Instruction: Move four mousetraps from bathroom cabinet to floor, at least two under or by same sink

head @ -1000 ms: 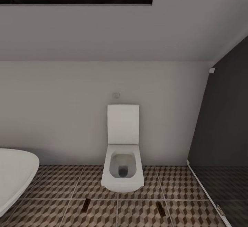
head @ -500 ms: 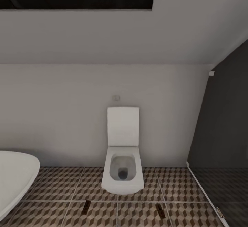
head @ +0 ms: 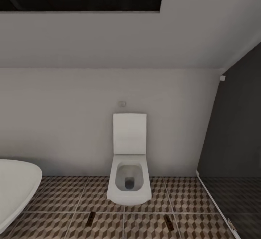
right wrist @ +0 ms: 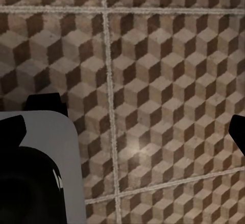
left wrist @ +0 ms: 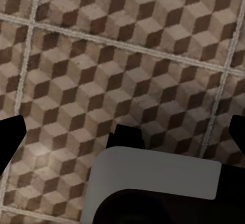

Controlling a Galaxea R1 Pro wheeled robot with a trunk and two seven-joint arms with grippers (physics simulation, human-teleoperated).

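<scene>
Mousetraps: two small dark-brown boards, looking like traps, are lying on the tiled floor (head: 145,202) at the near edge of the head view, the left trap (head: 91,218) and the right trap (head: 168,220), well apart, each just near of the toilet (head: 129,181) and to either side of it.
Long axis: both are running near-to-far, the left one tilting slightly; wire parts too small to tell.
Left gripper (left wrist: 122,127): fingers are spreading wide, nothing between them, pointing down at bare tile with part of the robot's grey body (left wrist: 158,178) below.
Right gripper (right wrist: 125,132): likewise spread wide and carrying nothing, over tile and a grout crossing.
Bearing: the traps are lying ahead of and below the head camera; likely the left arm is nearer the left trap and the right arm the right one, though how near cannot be told.
Edges: white curved tub (head: 16,188) is closing the left; dark glass screen (head: 235,141) is closing the right; wall (head: 65,123) at the far side.
Open room: tile between toilet and tub is looking free for turning.
Judgement: the robot is standing still, not reaching.
</scene>
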